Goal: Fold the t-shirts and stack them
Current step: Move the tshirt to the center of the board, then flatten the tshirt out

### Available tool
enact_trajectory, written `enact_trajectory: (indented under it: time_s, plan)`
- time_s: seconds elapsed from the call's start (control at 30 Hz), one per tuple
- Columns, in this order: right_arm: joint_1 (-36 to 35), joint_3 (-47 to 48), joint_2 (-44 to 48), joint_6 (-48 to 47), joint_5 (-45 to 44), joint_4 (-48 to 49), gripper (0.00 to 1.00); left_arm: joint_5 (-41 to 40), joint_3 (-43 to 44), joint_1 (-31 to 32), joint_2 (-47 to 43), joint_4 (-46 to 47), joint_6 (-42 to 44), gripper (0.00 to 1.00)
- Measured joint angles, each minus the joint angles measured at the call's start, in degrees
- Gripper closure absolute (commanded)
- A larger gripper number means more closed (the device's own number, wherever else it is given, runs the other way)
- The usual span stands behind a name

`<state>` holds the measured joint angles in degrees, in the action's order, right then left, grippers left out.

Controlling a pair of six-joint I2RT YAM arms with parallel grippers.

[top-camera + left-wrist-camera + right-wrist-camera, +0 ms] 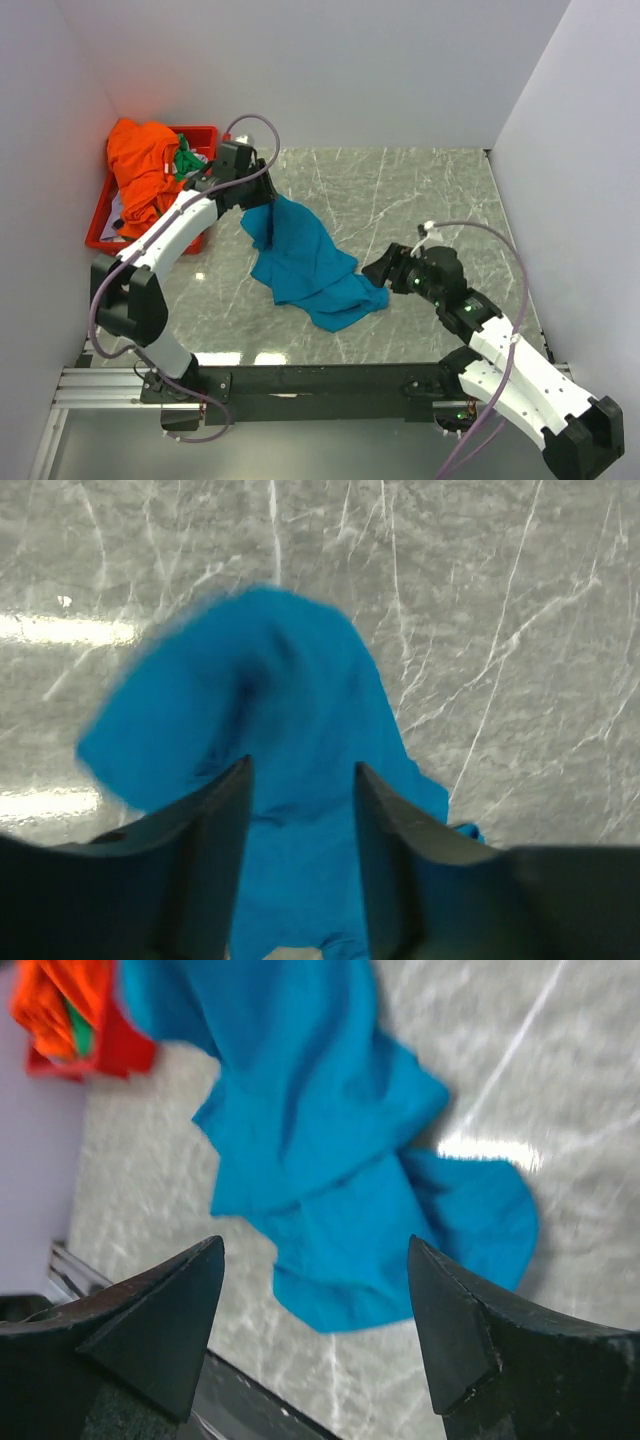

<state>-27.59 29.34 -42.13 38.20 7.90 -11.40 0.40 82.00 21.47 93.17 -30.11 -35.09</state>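
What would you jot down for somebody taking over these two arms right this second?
Left gripper: open, over the far end of the teal shirt, nothing pinched.
Right gripper: open, empty, facing the same shirt's near end.
Teal shirt: crumpled on the table, not folded.
Orange shirt and green shirt: bunched in the red tray at the far left.
Done: one shirt is out on the table.
Left: spread and fold the teal one, then fetch, fold and stack the others.
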Motion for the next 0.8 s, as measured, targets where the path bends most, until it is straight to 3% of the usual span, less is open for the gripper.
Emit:
enact_trajectory:
  time_s: [0.27, 0.43, 0.6, 0.8]
  plan:
    - [-5.29, -8.72, 0.2, 3.48, -6.73, -0.13, 0.31, -0.39, -11.3, 1.64, -14.03, 3.5, -0.46, 0.44]
    - [-6.45, -11.32, 0.39, 4.83, -9.33, 0.0, 0.31, -2.91, -24.2, 9.55, -21.51, 7.26, -2.36, 0.49]
    - [-7.82, -11.41, -2.25, 5.49, -10.71, 2.1, 0.31, -5.6, -32.13, 18.95, -18.88, 7.93, -4.68, 0.5]
    - [-9.88, -11.72, -4.92, 6.99, -13.25, 3.17, 0.34, -12.0, -29.94, 28.3, -10.84, 7.67, -4.74, 0.46]
